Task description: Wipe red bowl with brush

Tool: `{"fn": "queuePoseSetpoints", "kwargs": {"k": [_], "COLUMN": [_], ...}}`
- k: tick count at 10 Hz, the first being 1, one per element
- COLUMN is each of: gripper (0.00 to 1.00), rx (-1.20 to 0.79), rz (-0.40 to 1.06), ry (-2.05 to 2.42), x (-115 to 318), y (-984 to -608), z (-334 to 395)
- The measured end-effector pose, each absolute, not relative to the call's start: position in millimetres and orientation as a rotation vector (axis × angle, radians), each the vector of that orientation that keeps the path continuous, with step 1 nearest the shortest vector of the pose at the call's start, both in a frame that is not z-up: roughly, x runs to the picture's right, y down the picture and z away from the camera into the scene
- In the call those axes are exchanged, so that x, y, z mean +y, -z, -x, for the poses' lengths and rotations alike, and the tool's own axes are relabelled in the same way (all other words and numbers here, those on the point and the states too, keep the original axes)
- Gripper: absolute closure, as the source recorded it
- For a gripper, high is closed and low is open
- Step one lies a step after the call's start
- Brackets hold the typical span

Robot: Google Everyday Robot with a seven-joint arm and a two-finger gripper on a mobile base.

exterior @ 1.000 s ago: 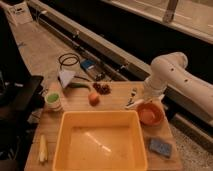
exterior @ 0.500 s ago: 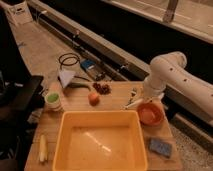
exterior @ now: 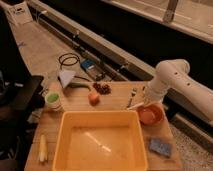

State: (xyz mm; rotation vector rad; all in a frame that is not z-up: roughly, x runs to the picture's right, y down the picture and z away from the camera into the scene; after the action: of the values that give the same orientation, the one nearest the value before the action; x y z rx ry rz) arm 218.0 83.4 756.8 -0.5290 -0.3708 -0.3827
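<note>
Across tabletop (exterior: 115, 97), wide yellow tub (exterior: 97, 114) front and centre. Just right of tub, red bowl (exterior: 152, 116). Over bowl's left rim, hand (exterior: 144, 101) clamped tight, seemingly on white brush (exterior: 134, 106) slanting left past rim.

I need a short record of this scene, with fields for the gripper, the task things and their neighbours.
gripper: shut on the brush, at the left rim of the red bowl
brush: white, nearly level, pointing left from the gripper
red bowl: upright, right of the yellow tub
yellow tub: foreground, middle
blue sponge: in front of the bowl
fork: behind the brush
</note>
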Motion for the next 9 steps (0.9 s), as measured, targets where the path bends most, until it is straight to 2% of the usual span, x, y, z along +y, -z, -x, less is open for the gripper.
{"fn": "queuePoseSetpoints", "kwargs": {"k": [9], "gripper": [1.00], "rx": [-0.527], "rz": [0.555], "ry": [0.281], "x": [124], "y": [-787], "z": [-204]}}
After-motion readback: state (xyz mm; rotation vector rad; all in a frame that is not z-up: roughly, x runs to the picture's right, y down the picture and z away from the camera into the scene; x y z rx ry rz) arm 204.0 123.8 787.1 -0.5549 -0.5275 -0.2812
